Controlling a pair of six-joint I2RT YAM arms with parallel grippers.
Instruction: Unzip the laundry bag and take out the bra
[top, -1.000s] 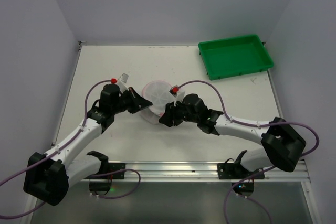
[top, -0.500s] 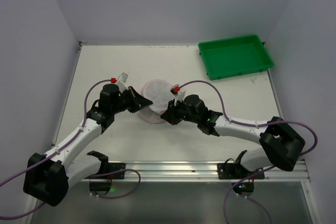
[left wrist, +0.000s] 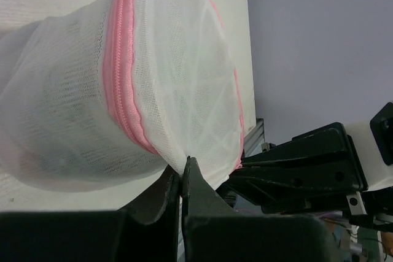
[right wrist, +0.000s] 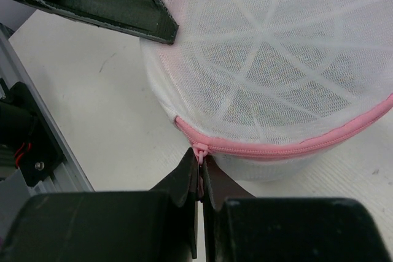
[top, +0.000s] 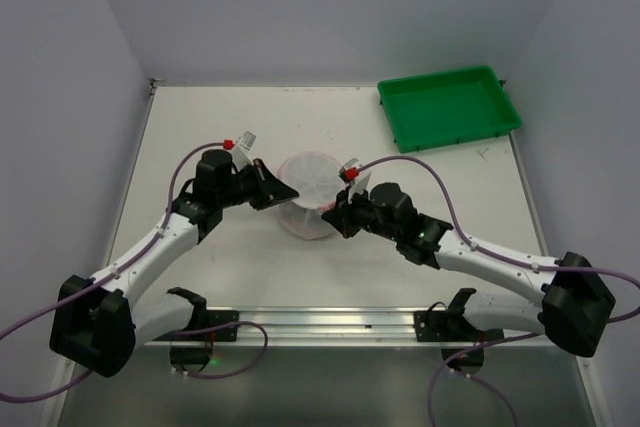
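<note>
The laundry bag [top: 308, 192] is a round white mesh drum with pink zipper trim, standing in the middle of the table between my two grippers. My left gripper [top: 285, 192] is shut on a pinch of the bag's mesh [left wrist: 184, 157] at its left rim. My right gripper [top: 338, 215] is shut on the pink zipper pull [right wrist: 199, 150] at the bag's near right side. The zipper [right wrist: 288, 148] looks closed along the rim. The bag also fills the left wrist view [left wrist: 123, 90] and the right wrist view [right wrist: 270, 59]. The bra is hidden; only a dim shape shows through the mesh.
A green tray [top: 449, 107] stands at the back right of the table [top: 200, 127]. A metal rail [top: 330, 322] runs along the near edge by the arm bases. Grey walls close in the left, back and right sides.
Both grippers and the bag have shifted slightly right and toward the back. The right arm has drawn back to the right, and its gripper now sits at the bag's near right side.
</note>
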